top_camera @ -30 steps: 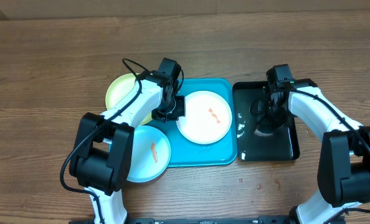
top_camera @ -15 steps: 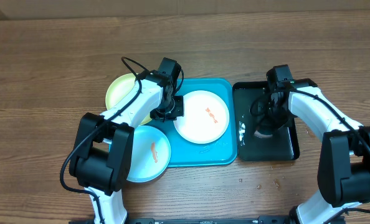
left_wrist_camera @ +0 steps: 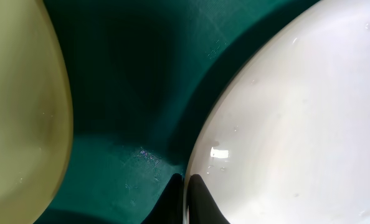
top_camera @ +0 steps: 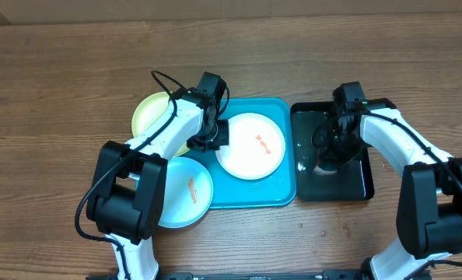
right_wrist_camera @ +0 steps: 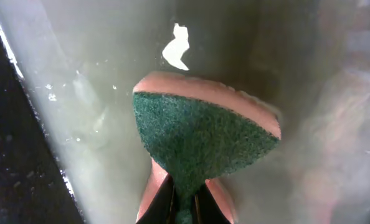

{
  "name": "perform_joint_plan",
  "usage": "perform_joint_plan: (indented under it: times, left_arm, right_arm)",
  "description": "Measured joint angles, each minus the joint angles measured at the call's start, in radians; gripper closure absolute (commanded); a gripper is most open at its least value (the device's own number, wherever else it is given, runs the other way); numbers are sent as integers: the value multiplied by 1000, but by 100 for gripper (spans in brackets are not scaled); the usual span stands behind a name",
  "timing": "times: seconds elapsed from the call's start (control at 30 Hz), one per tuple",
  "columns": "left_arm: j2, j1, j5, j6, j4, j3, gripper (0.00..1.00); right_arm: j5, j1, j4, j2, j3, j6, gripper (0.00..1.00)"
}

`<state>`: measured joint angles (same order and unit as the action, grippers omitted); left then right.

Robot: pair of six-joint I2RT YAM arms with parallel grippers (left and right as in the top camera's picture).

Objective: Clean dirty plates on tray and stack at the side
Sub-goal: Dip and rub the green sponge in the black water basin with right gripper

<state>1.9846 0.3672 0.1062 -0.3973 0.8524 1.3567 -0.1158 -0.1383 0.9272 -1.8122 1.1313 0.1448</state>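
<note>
white plate (top_camera: 252, 145): lies flat on the tray (top_camera: 271, 191), right of centre, with an orange-red smear on its face. in the left wrist view its wet rim (left_wrist_camera: 200, 155) curves over the tray floor (left_wrist_camera: 129, 87).

yellow-green plate (top_camera: 152, 115): at the tray's far-left corner, partly over the rim and partly on the table (top_camera: 60, 78); the left arm crosses it. no smear can be made out on it.

blue plate (top_camera: 183, 190): at the tray's near-left corner, overlapping the rim, the rest on the table. 1 orange-red smear near its centre. none of the 3 plates touches another.

left gripper (top_camera: 215, 138): at the white plate's left edge. in the wrist view the 2 fingers (left_wrist_camera: 203, 202) stand either side of the rim, jaws clamped on it.

right gripper (top_camera: 334, 152): over the black tray (top_camera: 357, 183), which sits just right of the tray. jaws pinched together on a sponge (right_wrist_camera: 203, 140), green scouring face toward the camera, pink backing at its far edge. the black tray's floor (right_wrist_camera: 79, 93) is glossy and wet, with droplets beside the sponge. whether the sponge touches the floor cannot be told.
</note>
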Motion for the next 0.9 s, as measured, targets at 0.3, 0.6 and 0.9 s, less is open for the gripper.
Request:
perform_joint_plan:
  times: [0.3,0.6,0.9]
  left_arm:
    - [0,0,-11,5,0,0,85]
    - [0,0,-22,7,-4,0,96]
    - [0,6,-26,8,-6,0,96]
  right_arm:
    - [1,0,-35,0,3,-33,96]
    - [25,0,-1,0,47,-41,96]
    - [56,0,86,0,95,-42,96]
